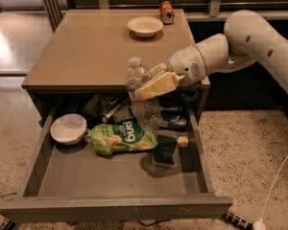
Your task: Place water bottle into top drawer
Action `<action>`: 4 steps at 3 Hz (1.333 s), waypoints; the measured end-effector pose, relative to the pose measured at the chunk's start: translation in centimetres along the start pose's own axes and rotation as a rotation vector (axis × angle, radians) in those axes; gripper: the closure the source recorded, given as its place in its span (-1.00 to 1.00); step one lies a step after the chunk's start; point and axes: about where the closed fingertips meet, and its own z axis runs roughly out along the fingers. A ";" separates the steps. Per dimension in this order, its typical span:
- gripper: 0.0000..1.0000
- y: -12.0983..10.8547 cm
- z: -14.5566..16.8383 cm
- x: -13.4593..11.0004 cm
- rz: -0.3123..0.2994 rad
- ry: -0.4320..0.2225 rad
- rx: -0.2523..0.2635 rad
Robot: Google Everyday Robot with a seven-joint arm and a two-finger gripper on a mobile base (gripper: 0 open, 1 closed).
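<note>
Water bottle point(145, 112) is held upright, clamped in the tool point(150, 86), over the open top drawer point(110, 182) for lowering.

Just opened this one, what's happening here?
The robot arm's end effector is shut on the water bottle, holding it roughly upright over the back of the open top drawer, just in front of the cabinet edge. It is not yet released. A white bowl, green snack bag and sponge lie in the drawer.
</note>
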 end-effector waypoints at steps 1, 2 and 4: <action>1.00 -0.4 1.1 0.5 0.012 -0.014 -0.026; 1.00 -0.1 2.7 2.0 0.028 -0.025 -0.064; 1.00 0.1 3.3 2.3 0.030 -0.034 -0.078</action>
